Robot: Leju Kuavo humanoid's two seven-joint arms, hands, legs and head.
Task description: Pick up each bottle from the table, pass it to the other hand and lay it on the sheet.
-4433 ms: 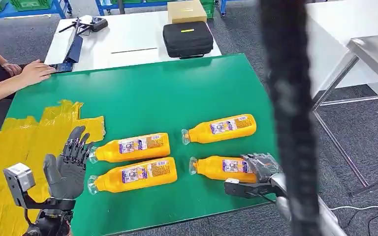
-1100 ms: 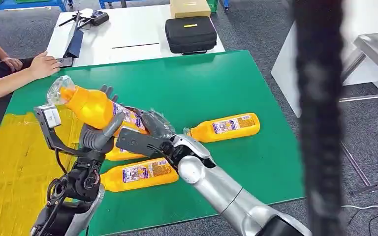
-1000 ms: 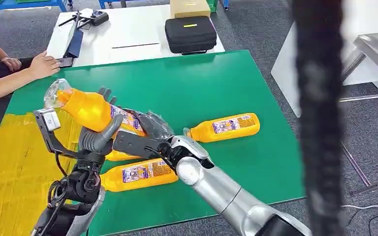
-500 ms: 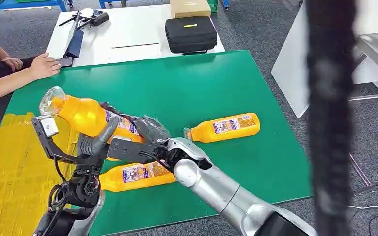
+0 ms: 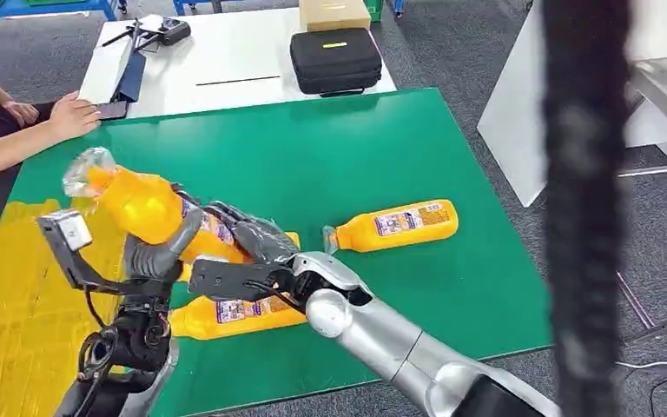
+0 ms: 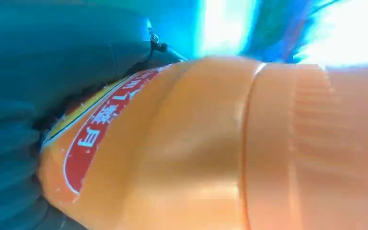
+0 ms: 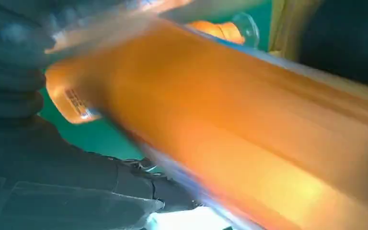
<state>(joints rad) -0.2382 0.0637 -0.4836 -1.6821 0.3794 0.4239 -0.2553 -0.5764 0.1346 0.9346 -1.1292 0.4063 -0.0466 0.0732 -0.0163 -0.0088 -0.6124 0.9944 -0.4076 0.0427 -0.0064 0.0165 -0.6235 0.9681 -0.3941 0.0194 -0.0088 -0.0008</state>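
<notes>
An orange bottle (image 5: 135, 206) with a clear cap is held tilted above the table's left part, cap toward the yellow sheet (image 5: 17, 295). My left hand (image 5: 161, 252) grips its middle and my right hand (image 5: 256, 243) wraps its base end. The bottle (image 6: 220, 143) sits close against my left hand (image 6: 24, 72) in the left wrist view, and appears blurred (image 7: 230, 129) with my right hand (image 7: 14, 62) around its base. Three more orange bottles lie on the green table (image 5: 339, 148): one (image 5: 395, 224) at the right, one (image 5: 226, 314) under my right hand, one (image 5: 288, 238) mostly hidden behind the hands.
A person's hand (image 5: 69, 115) and forearm rest at the table's far left corner. A white table behind carries a black case (image 5: 332, 61), a cardboard box (image 5: 334, 13) and a controller (image 5: 169, 30). A dark blurred cable (image 5: 586, 208) hangs at the right.
The bottle, which lay on the table under my right hand 4.4 s ago, is now lifted. Over the last second both hands carried it slightly left toward the sheet.
</notes>
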